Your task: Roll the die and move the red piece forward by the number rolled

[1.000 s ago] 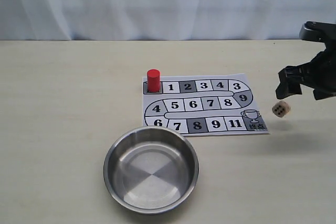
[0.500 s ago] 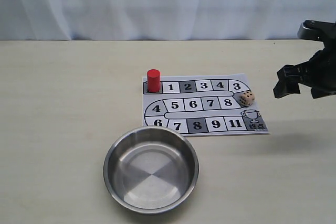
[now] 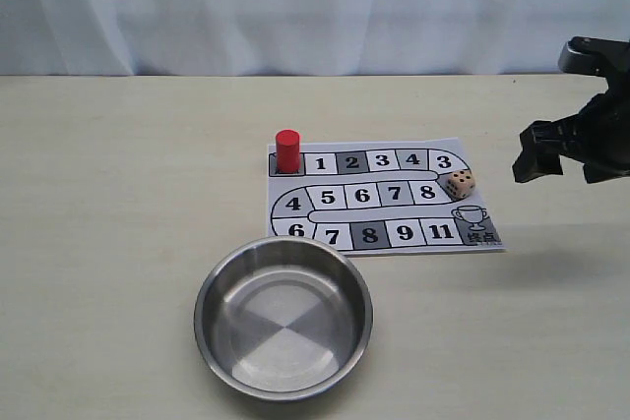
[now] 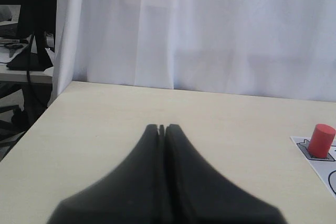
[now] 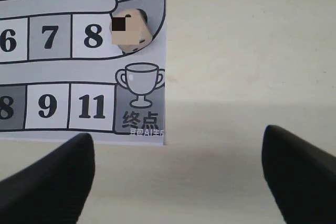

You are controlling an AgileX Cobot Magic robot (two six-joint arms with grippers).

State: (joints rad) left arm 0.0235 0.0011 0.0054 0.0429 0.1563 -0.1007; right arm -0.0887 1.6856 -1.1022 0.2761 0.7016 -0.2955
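The pale die (image 3: 460, 184) (image 5: 129, 30) rests on the printed board (image 3: 379, 196), on the grey square at the right bend beside the 8. On the board's start square at the far left stands the red piece (image 3: 287, 150) (image 4: 321, 140), upright. My right gripper (image 3: 566, 154) (image 5: 176, 163) hangs open above the table to the right of the board, with nothing between its fingers. The left gripper (image 4: 161, 128) is shut and empty; it does not show in the exterior view.
A round steel bowl (image 3: 283, 317) sits in front of the board, empty. The board's trophy square (image 5: 139, 98) lies near its right edge. A white curtain runs behind the table.
The die dropped from below my right gripper, rolled left onto the board and now lies still by the 8. The right gripper stayed at about the same height. The red piece has not moved.
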